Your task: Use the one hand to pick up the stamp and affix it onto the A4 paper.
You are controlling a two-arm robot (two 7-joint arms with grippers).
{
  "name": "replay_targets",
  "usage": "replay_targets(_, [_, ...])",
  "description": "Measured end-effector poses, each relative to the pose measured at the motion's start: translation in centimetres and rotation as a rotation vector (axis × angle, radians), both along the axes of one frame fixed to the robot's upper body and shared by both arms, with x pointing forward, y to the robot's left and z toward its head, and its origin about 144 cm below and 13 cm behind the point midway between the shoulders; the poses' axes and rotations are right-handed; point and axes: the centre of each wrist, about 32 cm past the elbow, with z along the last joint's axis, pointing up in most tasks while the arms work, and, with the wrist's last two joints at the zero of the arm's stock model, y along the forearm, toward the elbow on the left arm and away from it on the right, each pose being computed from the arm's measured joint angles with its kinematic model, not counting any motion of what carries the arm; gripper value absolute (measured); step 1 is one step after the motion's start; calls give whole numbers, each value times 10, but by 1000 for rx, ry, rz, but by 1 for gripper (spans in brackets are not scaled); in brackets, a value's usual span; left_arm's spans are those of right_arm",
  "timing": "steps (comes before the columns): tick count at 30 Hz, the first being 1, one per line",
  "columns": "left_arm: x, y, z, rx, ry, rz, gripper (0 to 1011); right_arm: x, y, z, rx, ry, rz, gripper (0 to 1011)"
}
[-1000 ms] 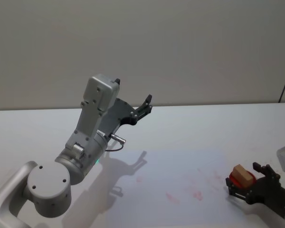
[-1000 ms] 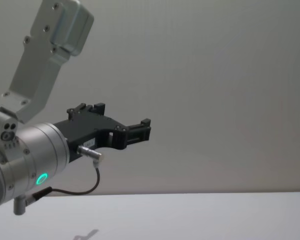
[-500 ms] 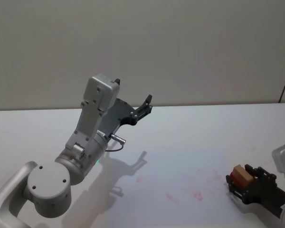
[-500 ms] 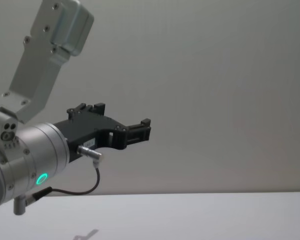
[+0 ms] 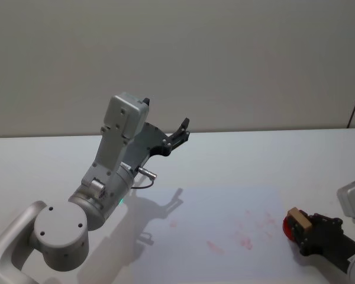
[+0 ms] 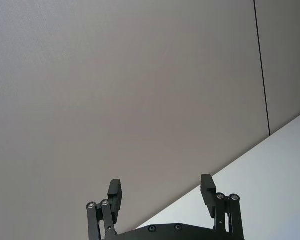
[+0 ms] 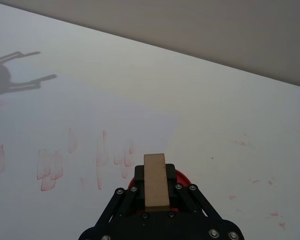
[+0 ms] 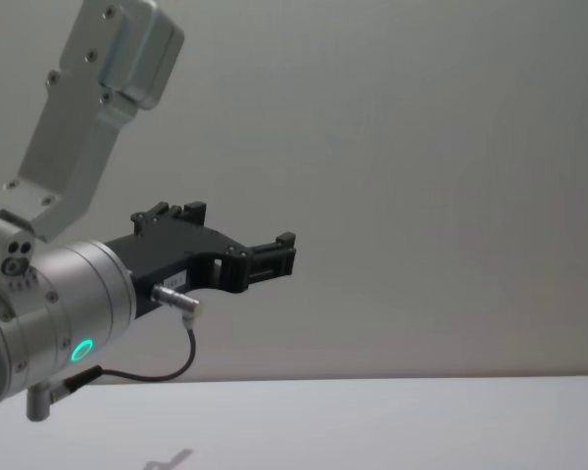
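My right gripper [image 5: 300, 227] is low at the table's near right, shut on the stamp [image 5: 297, 218], a tan wooden block. In the right wrist view the stamp [image 7: 155, 175] stands between the black jaws of that gripper [image 7: 155, 192], with a red ink pad showing under it. It is by the right edge of the A4 paper [image 5: 225, 219], which lies flat and bears several red stamp marks [image 7: 50, 165]. Whether the stamp touches the surface beneath it I cannot tell. My left gripper [image 5: 182, 129] is raised high on the left, open and holding nothing, its fingers [image 6: 115, 192] spread.
The big silver left arm [image 5: 106, 177] rises over the table's left half and casts a shadow on the paper. White table [image 5: 254, 154] runs back to a plain wall. A few red smudges [image 7: 240, 143] mark the table beyond the paper.
The right gripper was open around the stamp and has now closed on it. The left arm has not moved.
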Motion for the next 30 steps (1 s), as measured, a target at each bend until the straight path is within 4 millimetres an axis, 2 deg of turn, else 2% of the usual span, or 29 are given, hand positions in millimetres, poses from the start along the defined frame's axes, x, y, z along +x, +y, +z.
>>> replay_targets(30, [0,0,0,0,0,0,1001,-4,-1,-6,-17,-6,-23,220])
